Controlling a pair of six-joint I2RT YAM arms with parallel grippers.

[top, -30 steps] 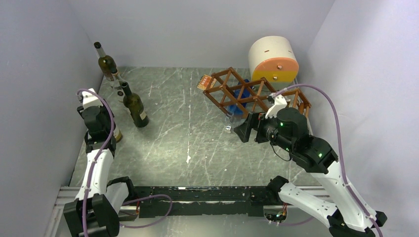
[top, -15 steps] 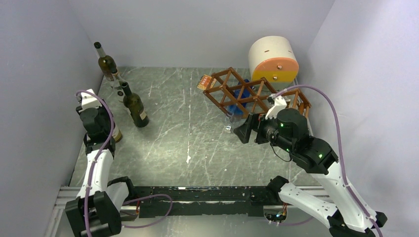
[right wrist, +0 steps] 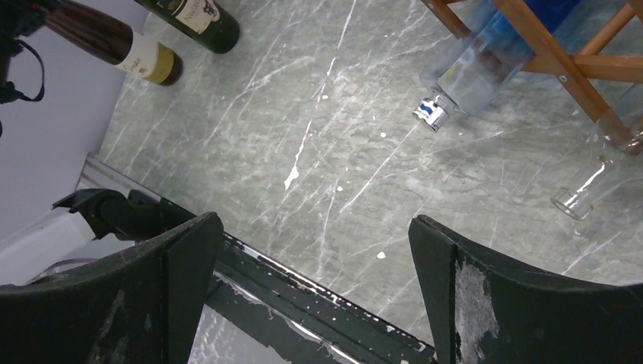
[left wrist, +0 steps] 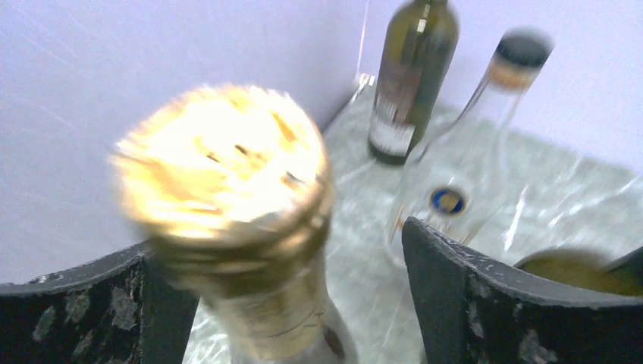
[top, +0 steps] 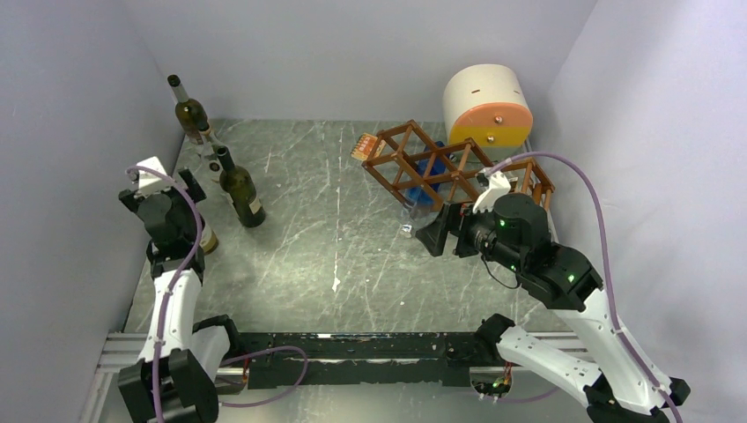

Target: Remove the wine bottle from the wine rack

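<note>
Left gripper point(left wrist: 279, 299) rose off the gold-capped bottle point(left wrist: 227, 174), jaws apart.
Right gripper point(right wrist: 317, 292) waited spread beside wine rack point(top: 440, 167); 2 clear wine bottles point(right wrist: 474, 72) remained racked, unremoved.

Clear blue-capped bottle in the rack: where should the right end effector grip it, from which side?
Grip the bottle neck behind the blue cap: it juts out of the wine rack, sloping down toward the table; bars cross the body. Bring the right end effector in from the table side.

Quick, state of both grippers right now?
Left gripper: open, fingers either side of the gold-foil-topped bottle, not clamping it.
Right gripper: open, empty.
</note>
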